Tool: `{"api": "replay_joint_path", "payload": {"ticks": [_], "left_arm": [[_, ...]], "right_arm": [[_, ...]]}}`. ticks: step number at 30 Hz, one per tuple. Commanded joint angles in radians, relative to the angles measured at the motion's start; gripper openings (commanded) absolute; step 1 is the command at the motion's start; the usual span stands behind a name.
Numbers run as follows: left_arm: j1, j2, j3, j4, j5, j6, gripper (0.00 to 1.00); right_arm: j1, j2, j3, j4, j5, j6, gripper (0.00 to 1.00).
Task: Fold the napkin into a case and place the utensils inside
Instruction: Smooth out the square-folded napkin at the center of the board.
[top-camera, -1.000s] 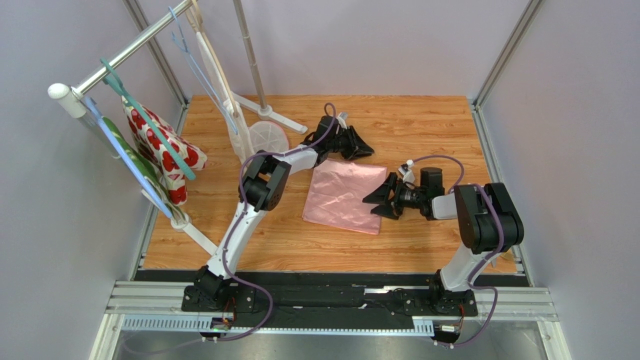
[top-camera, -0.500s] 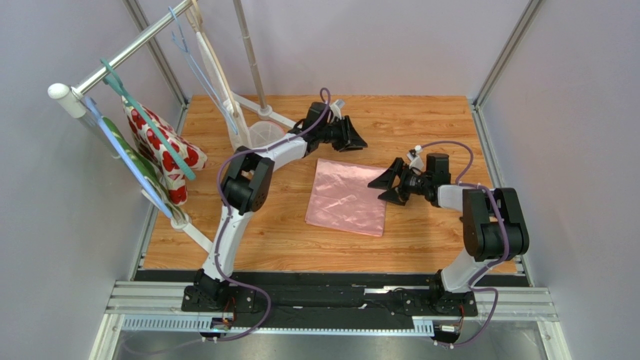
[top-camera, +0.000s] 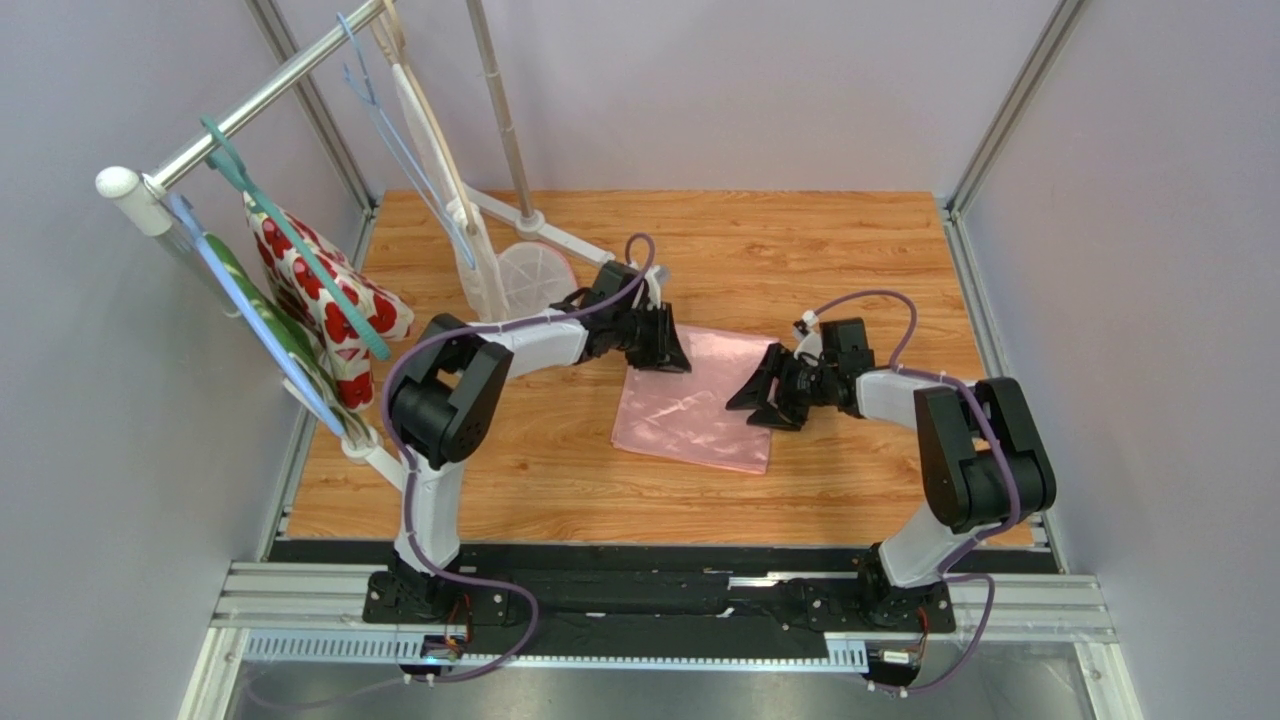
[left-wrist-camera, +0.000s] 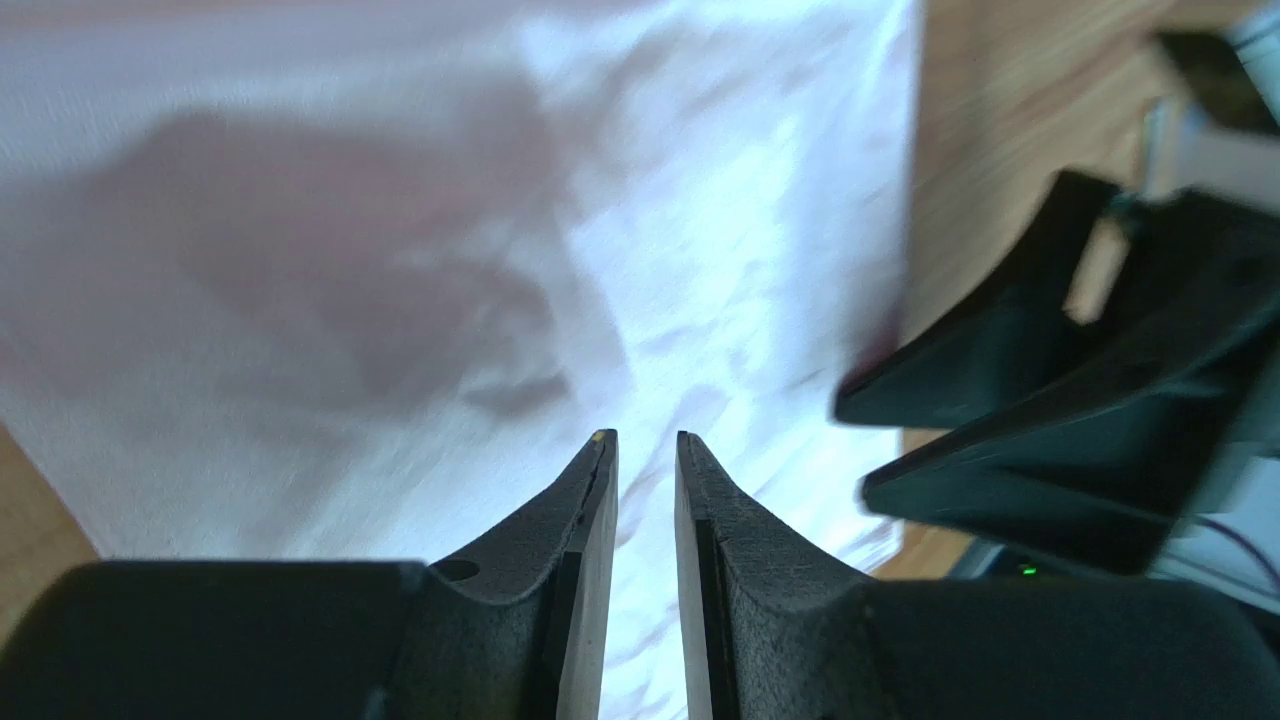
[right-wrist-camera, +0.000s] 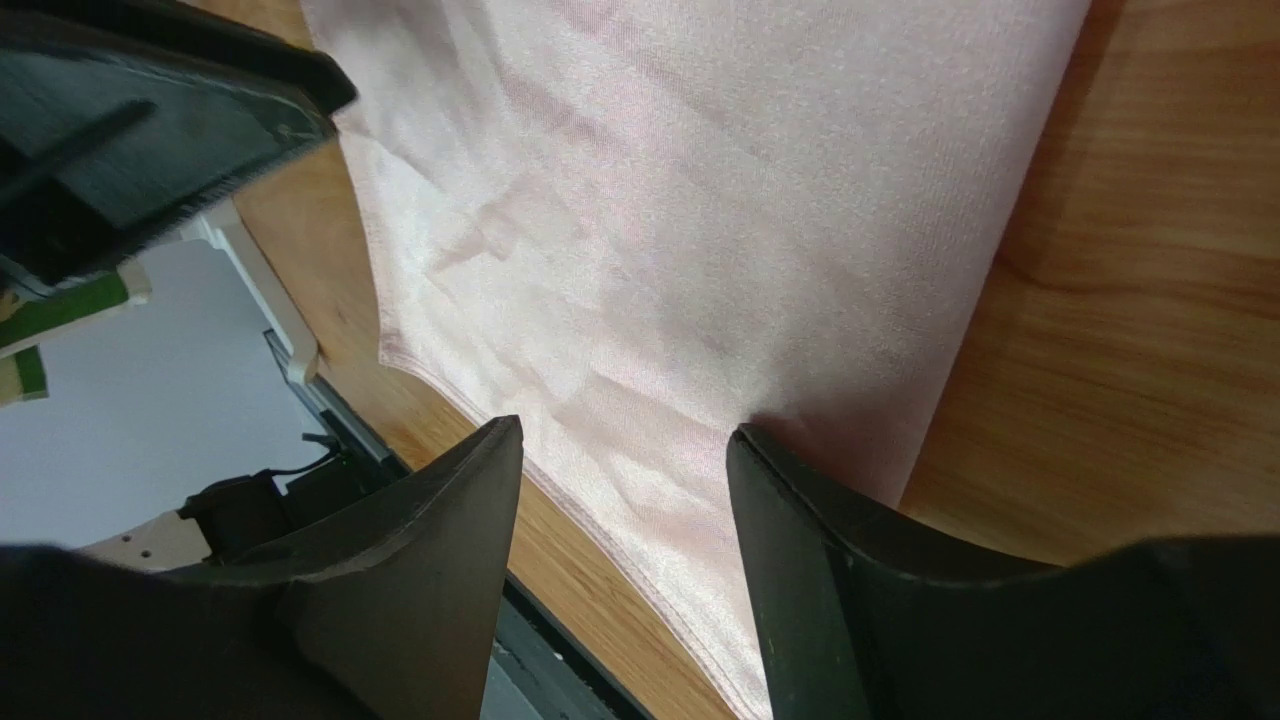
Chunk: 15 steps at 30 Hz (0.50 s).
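The pink napkin (top-camera: 691, 405) lies flat on the wooden table, roughly square and lightly creased. My left gripper (top-camera: 661, 350) hovers low over its far left corner. In the left wrist view the left gripper (left-wrist-camera: 643, 441) has its jaws only a narrow slit apart, with the napkin (left-wrist-camera: 376, 255) showing below and nothing between them. My right gripper (top-camera: 760, 401) sits at the napkin's right edge. In the right wrist view the right gripper (right-wrist-camera: 624, 435) is open, straddling the near hem of the napkin (right-wrist-camera: 676, 210). The utensils are out of view.
A clothes rack (top-camera: 241, 113) stands at the left with hangers, a white cloth with red flowers (top-camera: 323, 300) and a green cloth (top-camera: 248, 308). A white stand with a round base (top-camera: 534, 275) is behind the left arm. Walls close in the table's sides.
My left gripper has swung back from beyond the napkin onto its far left corner. My right gripper has stayed at the right edge and its jaws have narrowed.
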Motion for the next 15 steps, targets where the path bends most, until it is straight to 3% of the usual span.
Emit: {"api": "replay_joint_path", "payload": {"ticks": [1,3,11,15], "left_arm": [[-0.049,-0.059,-0.053,-0.103,-0.134,0.095,0.29],[-0.075,-0.054,-0.072,-0.165,-0.199,0.104,0.29],[-0.155,-0.094,-0.151,-0.182,-0.224,0.084,0.28],[-0.155,-0.174,-0.171,-0.185,-0.238,0.095,0.28]], "right_arm": [[-0.01,0.031,0.068,-0.14,0.197,-0.109,0.59],[-0.016,0.049,0.101,-0.151,0.223,-0.122,0.59],[-0.027,0.181,0.332,-0.279,0.367,-0.223,0.6],[-0.013,0.139,0.356,-0.33,0.331,-0.247,0.59]]}}
